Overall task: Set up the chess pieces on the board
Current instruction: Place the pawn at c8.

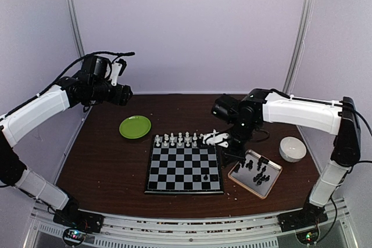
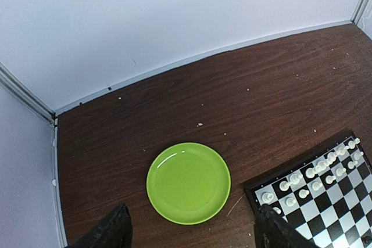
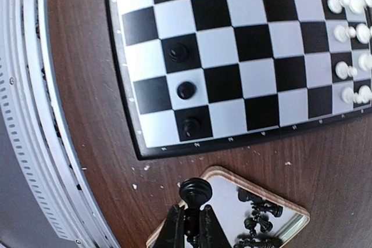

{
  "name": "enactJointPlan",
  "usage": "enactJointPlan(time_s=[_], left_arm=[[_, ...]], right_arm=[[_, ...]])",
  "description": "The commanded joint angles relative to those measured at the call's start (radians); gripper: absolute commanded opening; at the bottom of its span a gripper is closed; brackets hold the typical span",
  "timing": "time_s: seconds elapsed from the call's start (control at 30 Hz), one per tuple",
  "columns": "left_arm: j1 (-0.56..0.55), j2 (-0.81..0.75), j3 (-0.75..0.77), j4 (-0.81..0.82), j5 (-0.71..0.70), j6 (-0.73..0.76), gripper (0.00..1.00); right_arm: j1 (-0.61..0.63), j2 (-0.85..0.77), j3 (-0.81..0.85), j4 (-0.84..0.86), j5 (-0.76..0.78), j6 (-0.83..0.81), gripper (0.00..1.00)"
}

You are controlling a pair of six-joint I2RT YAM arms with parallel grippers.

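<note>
The board (image 1: 183, 169) lies at the table's middle, with white chess pieces (image 1: 177, 139) lined along its far rows. In the right wrist view three black pieces (image 3: 186, 90) stand on squares by the board's (image 3: 232, 33) near right corner. My right gripper (image 3: 192, 220) is shut on a black chess piece (image 3: 196, 191), round base outward, over the corner of the tan-rimmed tray (image 3: 293, 208). That tray (image 1: 273, 182) holds several loose black pieces (image 1: 258, 172). My left gripper (image 2: 192, 236) hangs open and empty high above a green plate (image 2: 188, 182).
The green plate (image 1: 135, 126) sits left of the board's far corner. A white bowl (image 1: 292, 148) stands right of the tray. The metal rail (image 3: 35, 114) runs along the table's near edge. White crumbs dot the wood.
</note>
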Motion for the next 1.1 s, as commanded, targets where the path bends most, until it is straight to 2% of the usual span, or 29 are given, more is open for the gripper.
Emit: enactJointPlan(time_s=[0.0,0.43,1.07], left_arm=[[-0.004,0.001,0.016,0.023,0.014,-0.008,0.74],[-0.004,-0.007,0.017,0.024,0.025,-0.010,0.74],[-0.003,-0.025,0.015,0.023,0.022,-0.009,0.74]], right_arm=[[0.090,0.054,0.084,-0.070,-0.020,0.010,0.05],[0.252,0.248,0.295,-0.114,0.041,0.005,0.05],[0.272,0.378,0.354,-0.112,0.072,0.002,0.06]])
